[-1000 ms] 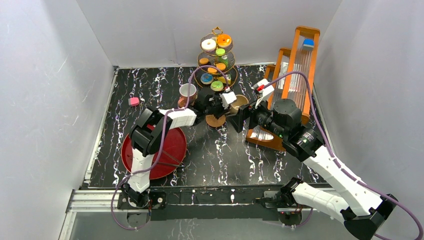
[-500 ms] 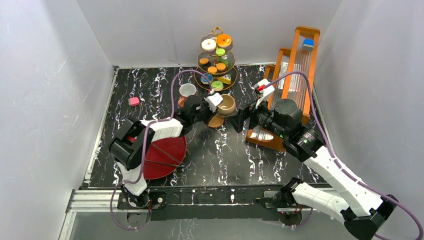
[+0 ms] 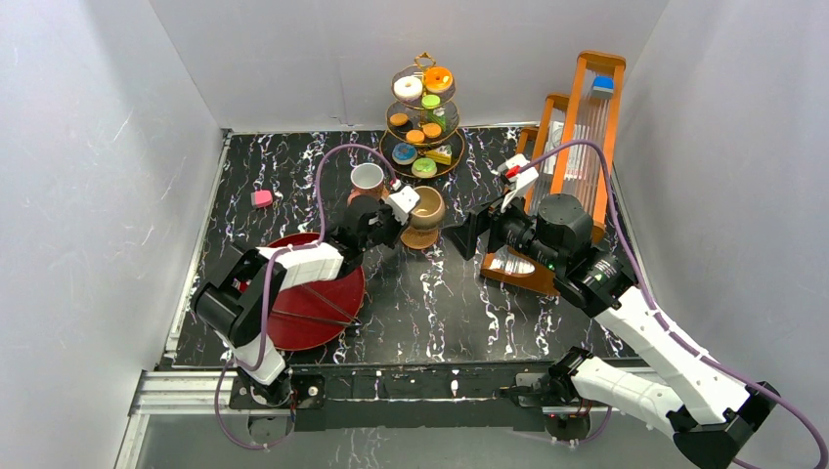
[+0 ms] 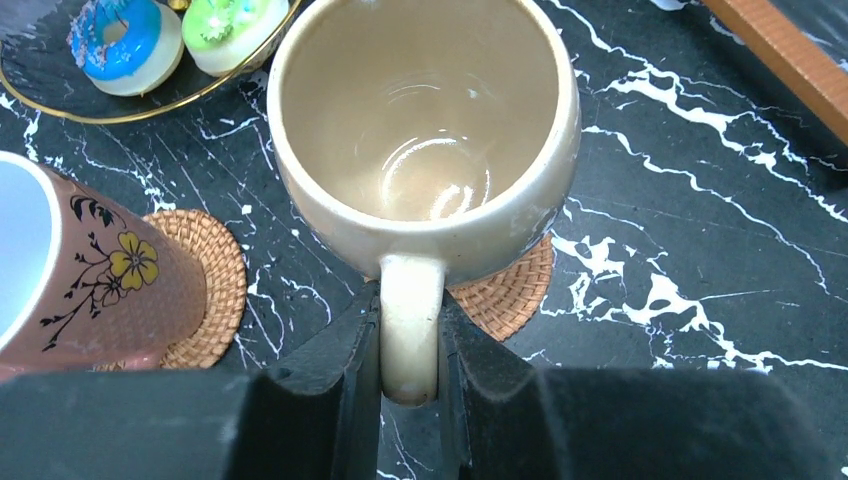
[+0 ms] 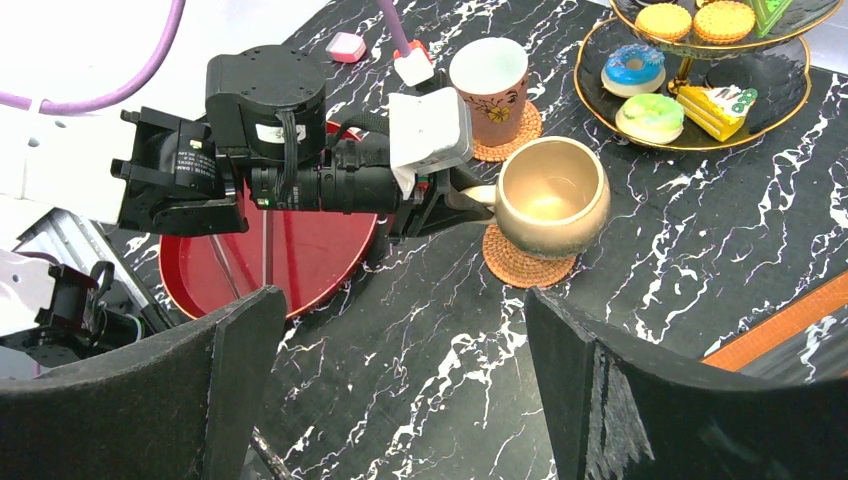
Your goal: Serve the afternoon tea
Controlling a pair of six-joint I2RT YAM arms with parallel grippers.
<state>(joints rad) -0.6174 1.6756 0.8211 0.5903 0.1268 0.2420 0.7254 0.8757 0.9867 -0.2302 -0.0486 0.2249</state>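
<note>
Now, beige mug (image 4: 420, 130): upright and empty, over a woven coaster (image 5: 528, 265) near the middle of the tabletop (image 3: 440, 303); you cannot tell whether it rests there or hangs just above.
Left jaws: pinching the mug's handle from both sides, the handle pointing back at your left arm (image 3: 293, 264).
Right jaws: spread wide with nothing between them, facing the beige mug from its right, apart from it.
White mug (image 5: 490, 85): brown and flowered outside, standing on a second coaster (image 4: 210, 280) just left of the beige mug.
Stand (image 3: 425, 107): gold, three tiers, behind both mugs; you see a blue donut (image 5: 633, 65), a green pastry (image 5: 650, 112) and a cake slice (image 5: 715, 105) on the lowest tier, cookies (image 5: 665, 20) on the tier above.
Red tray (image 3: 342, 288): at the near left, partly under your left arm.
Pink piece (image 3: 261, 198): alone at the far left of the tabletop.
Wooden rack (image 3: 577, 127): along the right edge, behind your right arm (image 3: 665, 342).
</note>
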